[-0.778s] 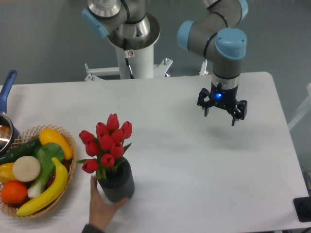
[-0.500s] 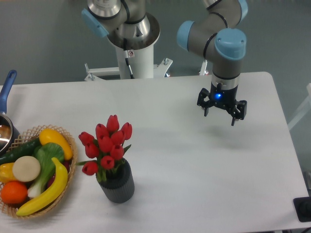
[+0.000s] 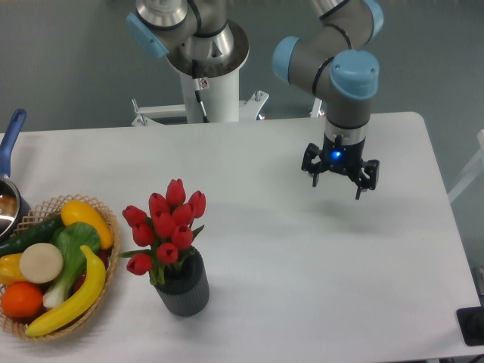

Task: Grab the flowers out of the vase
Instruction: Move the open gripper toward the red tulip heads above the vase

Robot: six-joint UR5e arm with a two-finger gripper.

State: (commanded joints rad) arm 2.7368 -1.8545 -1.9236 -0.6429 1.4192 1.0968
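The flowers (image 3: 166,224), a bunch of red tulip buds with green stems and leaves, stand upright in the vase (image 3: 182,286), a small dark ribbed cylinder near the front left of the white table. My gripper (image 3: 337,183) hangs from the arm over the right part of the table, well to the right of the flowers and further back. Its fingers point down, spread apart, with nothing between them.
A wicker basket (image 3: 107,219) of plastic fruit and vegetables sits at the left edge, just left of the vase. A pot with a blue handle (image 3: 10,138) stands at the far left. The robot's white base (image 3: 214,91) rises behind the table. A black object (image 3: 472,325) sits at the lower right corner.
A person's hand that held the vase from the front has withdrawn out of view. My gripper has barely moved.
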